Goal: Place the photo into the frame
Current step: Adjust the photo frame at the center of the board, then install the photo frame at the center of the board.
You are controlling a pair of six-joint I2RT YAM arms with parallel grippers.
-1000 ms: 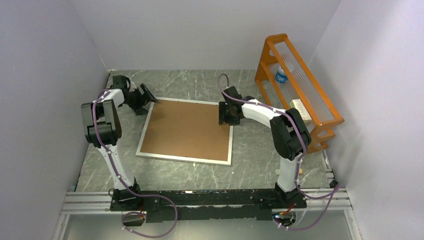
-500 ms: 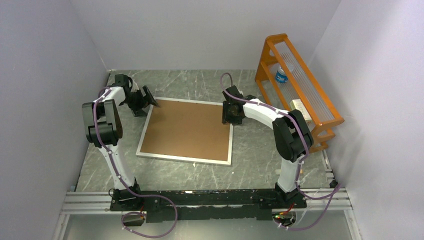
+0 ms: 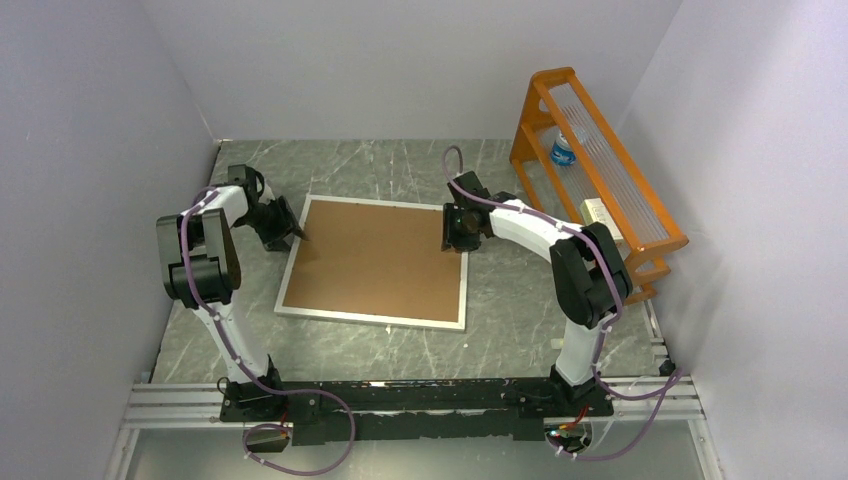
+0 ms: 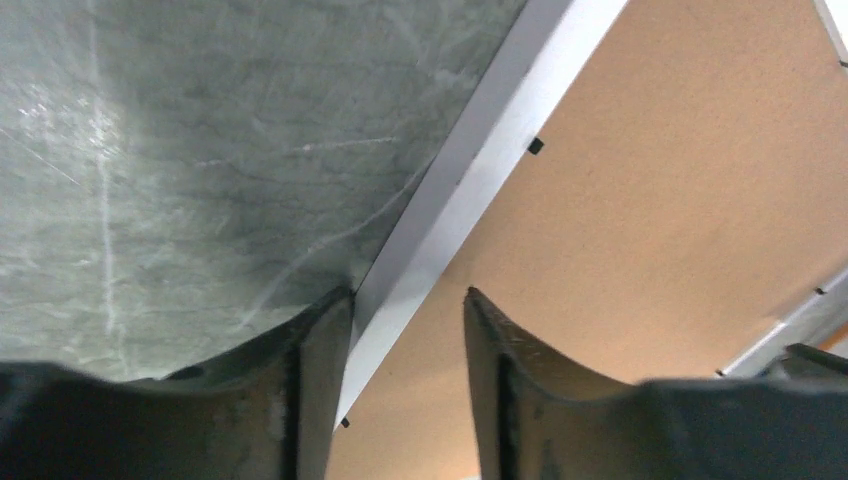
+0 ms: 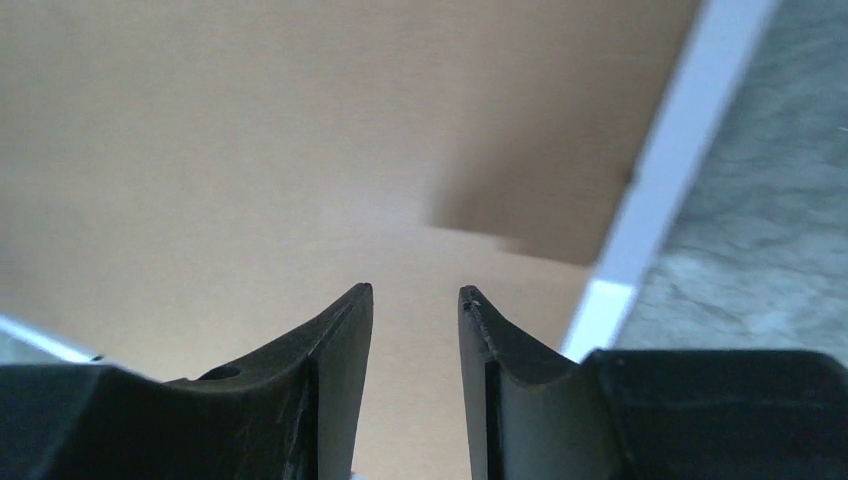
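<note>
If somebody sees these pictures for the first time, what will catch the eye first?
The large frame lies in the middle of the table, its brown backing board facing up. The left gripper straddles its left border with fingers apart; the right gripper hovers over the board's far right corner. A bright orange rack stands along the right wall.

A grey marbled table (image 3: pixel 520 300) fills the middle of the top view. A frame (image 3: pixel 372 318) lies flat at its centre, back up, with a brown board (image 3: pixel 375 258) inside its border. An orange rack (image 3: pixel 655 255) stands at upper right.
</note>
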